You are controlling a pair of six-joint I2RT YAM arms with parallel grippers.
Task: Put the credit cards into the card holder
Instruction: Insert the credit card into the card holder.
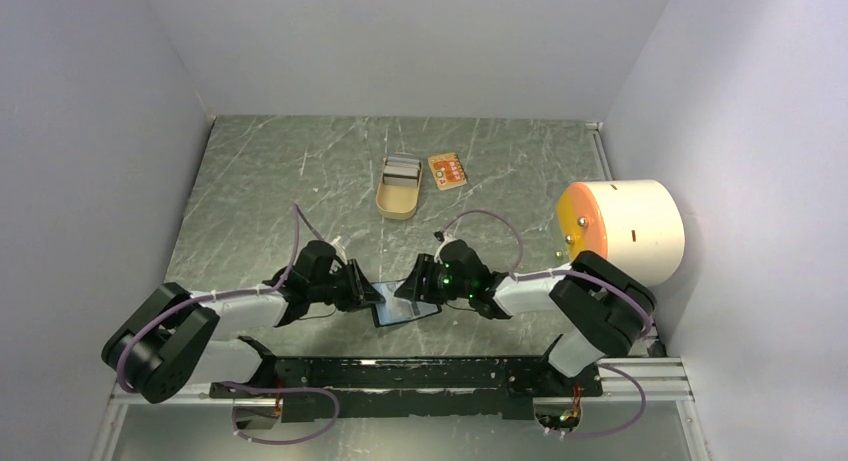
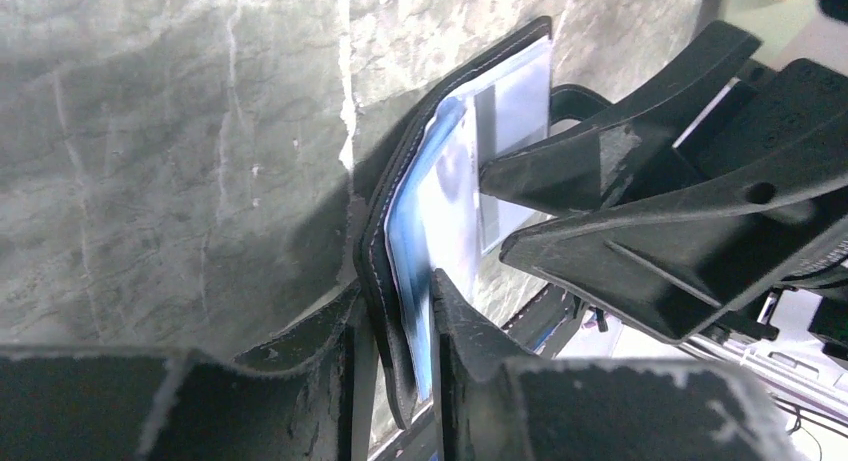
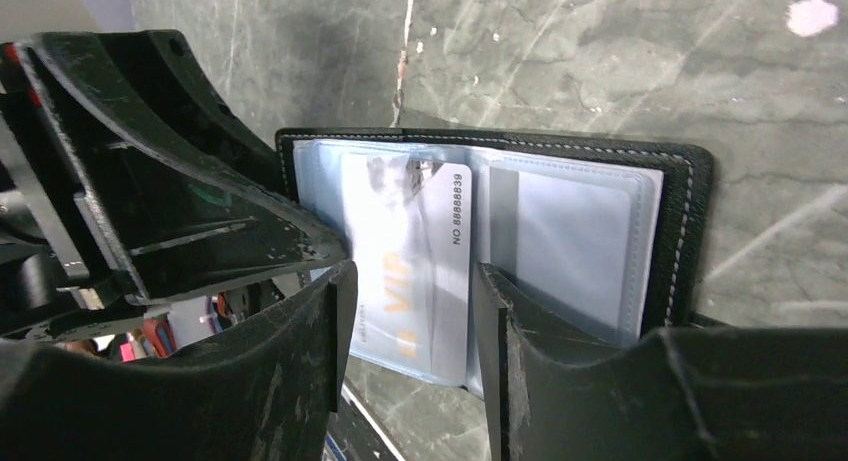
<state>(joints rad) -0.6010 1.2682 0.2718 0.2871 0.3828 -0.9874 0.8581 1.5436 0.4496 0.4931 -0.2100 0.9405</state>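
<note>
Card holder (image 3: pixel 688 221) pinched open by left gripper (image 2: pixel 398 299), pale card (image 3: pixel 410 271) in it.

Two credit cards, a pale card (image 3: pixel 415 261) and an orange card (image 1: pixel 447 170); one card holder (image 1: pixel 405 309); one tin (image 1: pixel 398 188); one drum (image 1: pixel 625 231).

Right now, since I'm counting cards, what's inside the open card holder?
One pale card marked VIP sits in a clear sleeve of the card holder; the sleeve beside it looks empty. The right gripper hides the sleeves' lower corners.
</note>
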